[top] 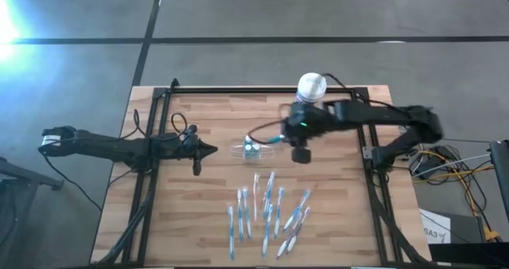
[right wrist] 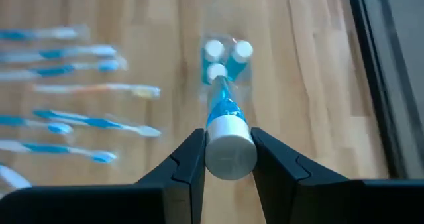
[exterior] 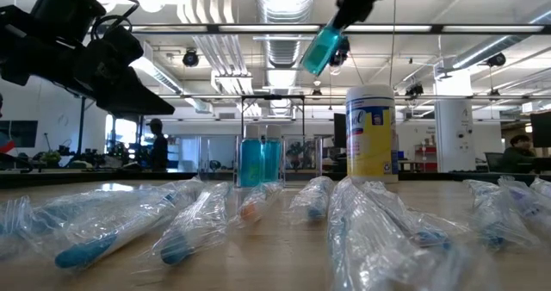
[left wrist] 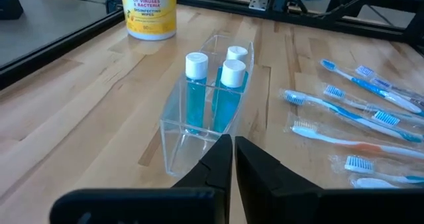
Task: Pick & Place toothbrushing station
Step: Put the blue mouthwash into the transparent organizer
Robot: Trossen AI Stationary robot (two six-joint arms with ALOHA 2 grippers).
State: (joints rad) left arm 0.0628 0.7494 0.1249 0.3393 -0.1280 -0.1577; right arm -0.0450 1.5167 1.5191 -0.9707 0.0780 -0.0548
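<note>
Three bottles [left wrist: 218, 91] sit in the toothbrushing station [left wrist: 199, 128], right gripper [right wrist: 228, 154] clamps a fourth bottle [right wrist: 225, 128] above, wrapped toothbrushes [top: 266, 209] remain.

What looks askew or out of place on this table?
Nothing spilled or damaged. The wrapped toothbrushes lie scattered at mixed angles. The right claw holds a blue bottle tilted above the clear holder, whose three bottles stand upright.

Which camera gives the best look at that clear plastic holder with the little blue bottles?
The left wrist view: the clear holder fills the middle, with three white-capped blue bottles standing in it. The right wrist view shows it from above, blurred. The high view shows a faint speck; the low view shows it far off, behind wrapped toothbrushes.
</note>
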